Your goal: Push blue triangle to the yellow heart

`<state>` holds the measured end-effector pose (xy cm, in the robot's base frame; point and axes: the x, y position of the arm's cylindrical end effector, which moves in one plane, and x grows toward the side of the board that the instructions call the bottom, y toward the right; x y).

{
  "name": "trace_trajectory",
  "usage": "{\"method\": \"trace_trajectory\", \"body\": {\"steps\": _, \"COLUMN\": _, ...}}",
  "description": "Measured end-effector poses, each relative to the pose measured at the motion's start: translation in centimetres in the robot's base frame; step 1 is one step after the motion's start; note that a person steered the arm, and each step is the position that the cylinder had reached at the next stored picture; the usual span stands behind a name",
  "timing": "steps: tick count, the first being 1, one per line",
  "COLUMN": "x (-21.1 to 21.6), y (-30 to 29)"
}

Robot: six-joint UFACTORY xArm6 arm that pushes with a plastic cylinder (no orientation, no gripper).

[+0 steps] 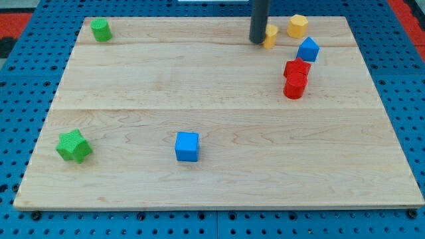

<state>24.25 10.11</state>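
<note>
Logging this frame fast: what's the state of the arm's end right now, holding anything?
My tip: a bare rod with no jaws, holding nothing; it stands against the left side of a yellow block, near the view's top.

A pale wooden board lies on a blue perforated surface. Red patches show at the view's top corners. Light is even.

I am seen through one camera only, so no second view shares the scene. It sits above the near edge of the wooden board and looks down at a slant, so the board's far edge lies at the view's top and appears narrower. It stands far enough back to hold almost the whole board, with blue pegboard table framing it. My rod enters from the view's top, my tip near that far edge.
</note>
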Motion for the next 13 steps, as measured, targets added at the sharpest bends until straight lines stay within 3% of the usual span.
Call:
{"method": "trace_trajectory", "body": {"steps": 1, "x": -0.6, "y": 1.5}}
{"method": "trace_trajectory", "body": {"steps": 3, "x": 1.4, "y": -1.2}}
{"method": "trace_trajectory", "body": {"steps": 13, "x": 2.7, "y": -3.9}}
